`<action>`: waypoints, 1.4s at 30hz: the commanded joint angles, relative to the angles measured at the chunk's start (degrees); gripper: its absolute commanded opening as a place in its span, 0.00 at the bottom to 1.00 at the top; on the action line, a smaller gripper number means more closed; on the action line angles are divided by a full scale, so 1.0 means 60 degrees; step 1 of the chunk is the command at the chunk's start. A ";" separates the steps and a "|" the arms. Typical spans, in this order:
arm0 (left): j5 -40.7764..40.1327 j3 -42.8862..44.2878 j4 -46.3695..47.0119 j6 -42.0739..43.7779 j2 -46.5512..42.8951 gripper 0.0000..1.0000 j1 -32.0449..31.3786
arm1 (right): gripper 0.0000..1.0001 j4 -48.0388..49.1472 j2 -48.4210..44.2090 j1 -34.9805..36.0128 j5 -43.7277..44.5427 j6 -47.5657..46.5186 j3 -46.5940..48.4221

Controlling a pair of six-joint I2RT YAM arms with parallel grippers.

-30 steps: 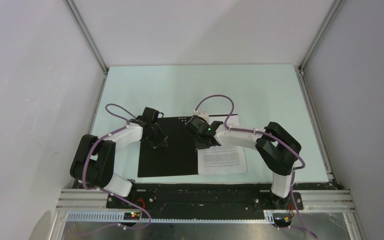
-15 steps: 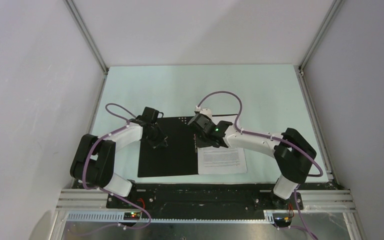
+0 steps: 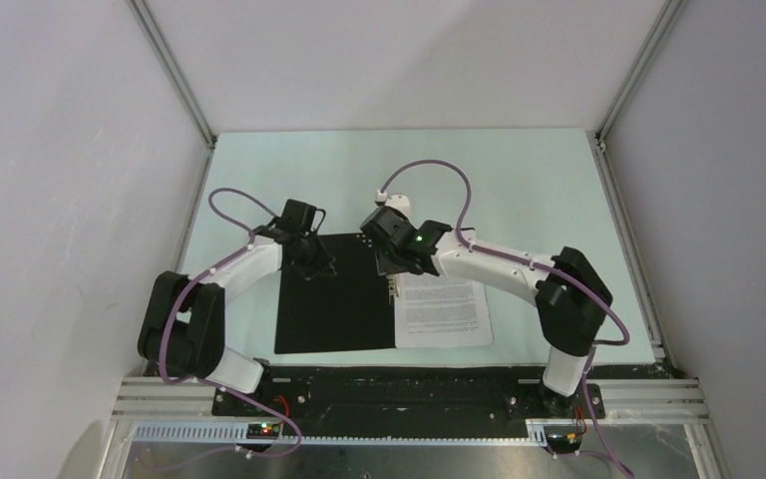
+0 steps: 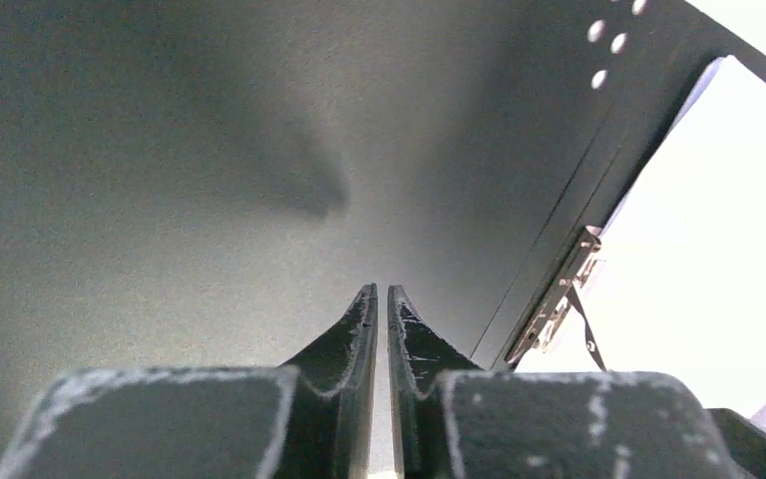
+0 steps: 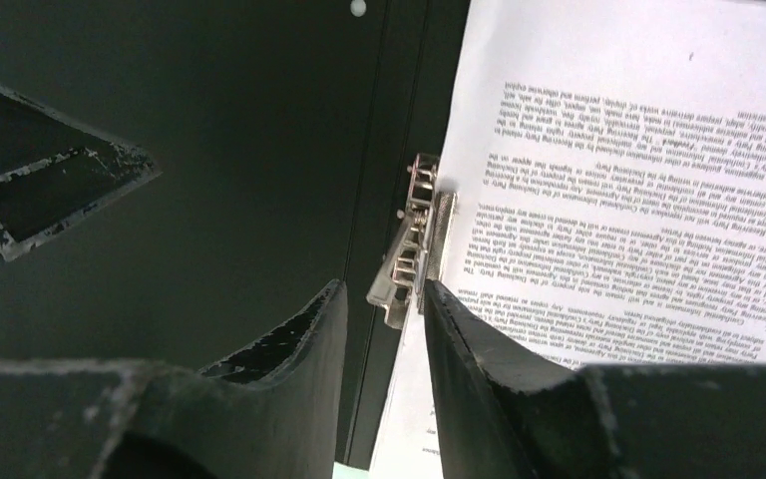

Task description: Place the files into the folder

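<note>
The right gripper [image 5: 383, 299], fingers slightly spread, has lifted up above the open folder [image 3: 334, 309]'s clip [image 5: 414, 249] beside the files [image 5: 638, 170], while the left gripper [image 4: 379, 294], fingers pressed together, sits over the folder's left half, so securing the sheets appears imminent.

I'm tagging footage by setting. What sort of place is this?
Likely a robot cell: white walls in aluminium framing enclose a table; left arm and right arm reach over an open folder and files.
</note>
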 commanded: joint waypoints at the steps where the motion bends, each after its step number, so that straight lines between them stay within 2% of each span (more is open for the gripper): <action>1: 0.0103 0.0587 -0.0157 0.0471 -0.0285 0.13 -0.0097 | 0.39 -0.0996 0.0772 0.0023 0.0740 -0.0453 0.1255; 4: 0.0134 0.0782 -0.0209 0.0548 -0.0171 0.15 -0.0131 | 0.38 -0.1243 0.1133 0.0084 0.0749 -0.0591 0.1726; 15: 0.0231 0.1753 -0.0234 0.0709 0.0786 0.27 -0.0133 | 0.33 -0.1409 0.1562 0.0360 0.0750 -0.0796 0.1778; 18: 0.0302 0.2012 -0.0233 0.0749 0.1088 0.28 -0.0143 | 0.31 -0.1410 0.1600 0.0385 0.0738 -0.0796 0.1736; 25: 0.0471 0.2330 -0.0249 0.0807 0.1591 0.28 -0.0415 | 0.18 -0.1306 0.1491 0.0405 0.0648 -0.0689 0.1351; 35: 0.1111 0.3191 -0.0334 0.0992 0.2617 0.27 -0.1307 | 0.01 -0.0909 0.1169 0.0384 0.0317 -0.0415 0.0370; 42: 0.1481 0.3709 -0.0330 0.0864 0.3335 0.26 -0.1778 | 0.00 -0.0694 0.1045 0.0357 0.0251 -0.0229 -0.0410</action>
